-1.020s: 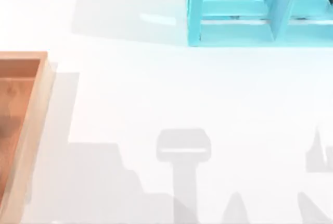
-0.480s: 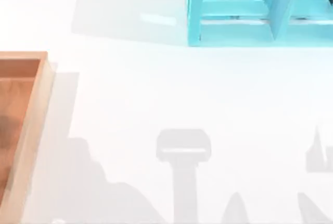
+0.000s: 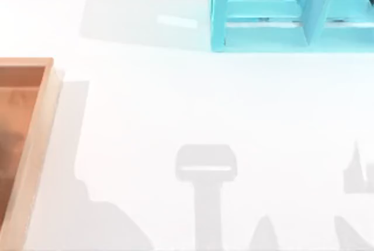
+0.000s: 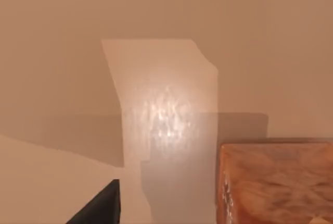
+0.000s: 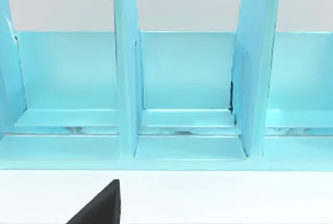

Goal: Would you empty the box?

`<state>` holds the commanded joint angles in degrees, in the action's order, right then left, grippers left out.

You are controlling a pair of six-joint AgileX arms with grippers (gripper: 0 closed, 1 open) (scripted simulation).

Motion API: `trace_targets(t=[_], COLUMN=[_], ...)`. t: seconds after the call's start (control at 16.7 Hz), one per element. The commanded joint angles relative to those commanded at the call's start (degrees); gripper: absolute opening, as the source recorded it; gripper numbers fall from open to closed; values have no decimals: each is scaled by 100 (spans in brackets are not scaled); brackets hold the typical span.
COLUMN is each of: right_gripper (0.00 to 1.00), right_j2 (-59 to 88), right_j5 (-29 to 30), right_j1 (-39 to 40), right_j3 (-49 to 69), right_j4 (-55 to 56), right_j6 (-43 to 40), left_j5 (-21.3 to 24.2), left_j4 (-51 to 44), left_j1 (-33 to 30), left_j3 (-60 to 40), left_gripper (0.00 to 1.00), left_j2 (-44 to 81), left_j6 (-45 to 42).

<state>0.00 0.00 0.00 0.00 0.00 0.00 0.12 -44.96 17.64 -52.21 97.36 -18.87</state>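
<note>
Box (image 3: 42, 117) sits at the left edge of the tabletop (image 3: 175, 105) in the top view, cut off by the frame there. Light tan rim wall runs along its right side and far end, reddish-brown wood floor inside. The part of the floor I can see has nothing on it; the rest is out of frame.

Left wrist view looks down at a corner of a reddish-brown wooden block or box corner (image 4: 276, 182) over a tan surface, with a bright reflective patch beside it. I can't tell which part of the box that is. A dark piece of my left gripper (image 4: 99, 208) pokes in at the edge; can't tell if it's wide or narrow.

Turquoise-blue shelf unit (image 3: 292, 11) stands at the far side of the tabletop, right of centre, well apart from the box. Right wrist view faces its open compartments (image 5: 184, 78), split by upright dividers. A dark piece of my right gripper (image 5: 99, 208) is at the edge there too; finger state can't be told.

Arm shadows fall across the near side of the tabletop.
</note>
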Motion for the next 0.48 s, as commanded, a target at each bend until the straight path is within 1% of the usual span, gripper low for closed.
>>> trace_targets(t=[0.12,0.48], right_gripper=[100,100], right_j2=[0,0], right_j5=[0,0], right_j1=[0,0], right_j3=[0,0], right_j4=[0,0], right_j6=[0,0], left_j5=[0,0], left_j4=[0,0], left_j1=[0,0], left_j3=[0,0], left_gripper=[100,55], left_j2=[0,0], left_j6=[0,0])
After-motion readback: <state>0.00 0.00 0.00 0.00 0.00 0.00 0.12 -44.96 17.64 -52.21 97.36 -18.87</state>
